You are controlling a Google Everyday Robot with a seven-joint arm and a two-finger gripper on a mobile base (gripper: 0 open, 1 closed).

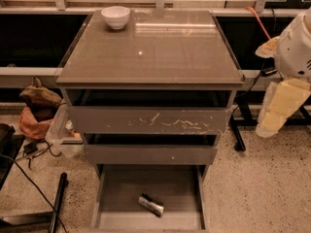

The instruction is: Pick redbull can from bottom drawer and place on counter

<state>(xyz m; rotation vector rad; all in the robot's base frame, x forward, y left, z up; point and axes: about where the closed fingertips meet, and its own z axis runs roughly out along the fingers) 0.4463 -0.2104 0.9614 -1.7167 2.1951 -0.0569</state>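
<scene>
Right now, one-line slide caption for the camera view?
The redbull can lies in the open bottom drawer; gripper hangs right of the cabinet; white bowl on the counter.
</scene>
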